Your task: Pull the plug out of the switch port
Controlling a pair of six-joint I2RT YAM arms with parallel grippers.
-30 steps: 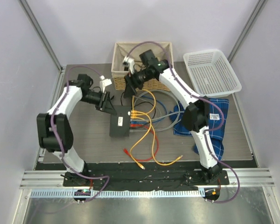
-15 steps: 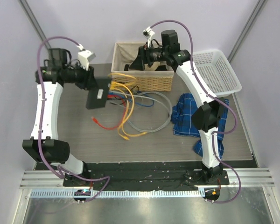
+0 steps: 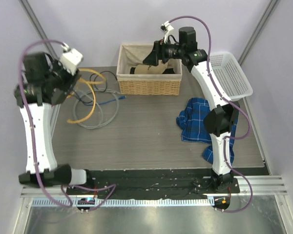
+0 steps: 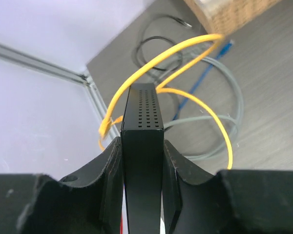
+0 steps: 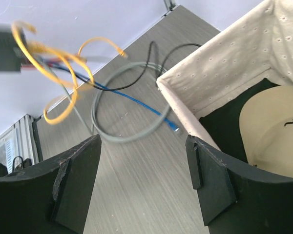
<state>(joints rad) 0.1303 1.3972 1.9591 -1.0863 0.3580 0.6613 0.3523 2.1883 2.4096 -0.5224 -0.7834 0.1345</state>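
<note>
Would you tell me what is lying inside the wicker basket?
A beige cap-like item lies on something black within the wicker basket. The right hand covers part of its floor, so more may be hidden.

left arm (image 3: 37, 131), right arm (image 3: 210, 88): white links, black joints | cables (image 3: 189, 17): purple | claw fingers (image 5: 74, 183): matte black

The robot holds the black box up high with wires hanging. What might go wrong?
The flat black switch is pinched only by its sides in the left jaws, so the dangling yellow cables may tug it loose. The right jaws hang open by the wicker basket, far from the plugs, so pulling may fail.
</note>
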